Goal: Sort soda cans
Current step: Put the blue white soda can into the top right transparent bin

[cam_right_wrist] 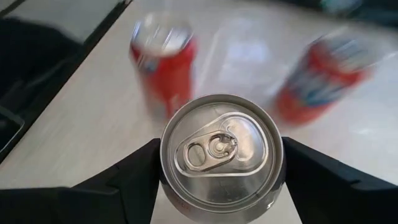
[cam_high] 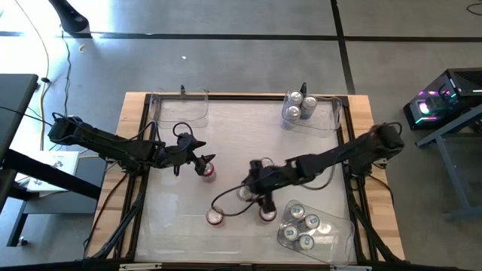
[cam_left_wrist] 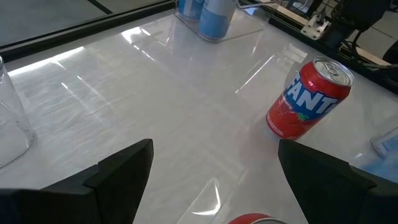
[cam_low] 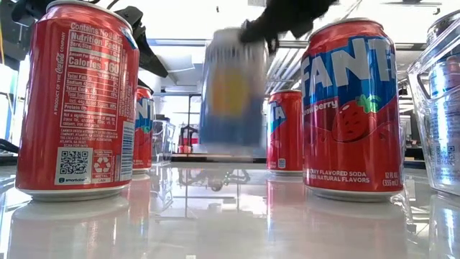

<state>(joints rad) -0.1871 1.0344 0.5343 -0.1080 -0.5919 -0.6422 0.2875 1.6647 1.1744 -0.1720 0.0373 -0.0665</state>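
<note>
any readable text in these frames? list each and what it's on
"FANTA", "berry", "FLAVORED SODA": right red can, low view.
"Nutrition Facts", "Calories 160": left red can, low view.
"FANT", partly seen: red can, left wrist view.
Fine print and the blurred blue can: unreadable.

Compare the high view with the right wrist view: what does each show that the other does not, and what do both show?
Only the high view shows the left gripper open over a red can, and clear bins holding cans. Only the right wrist view shows the pull tab of the can between the right gripper's fingers. Both show that gripper around a can, with red cans standing nearby.
</note>
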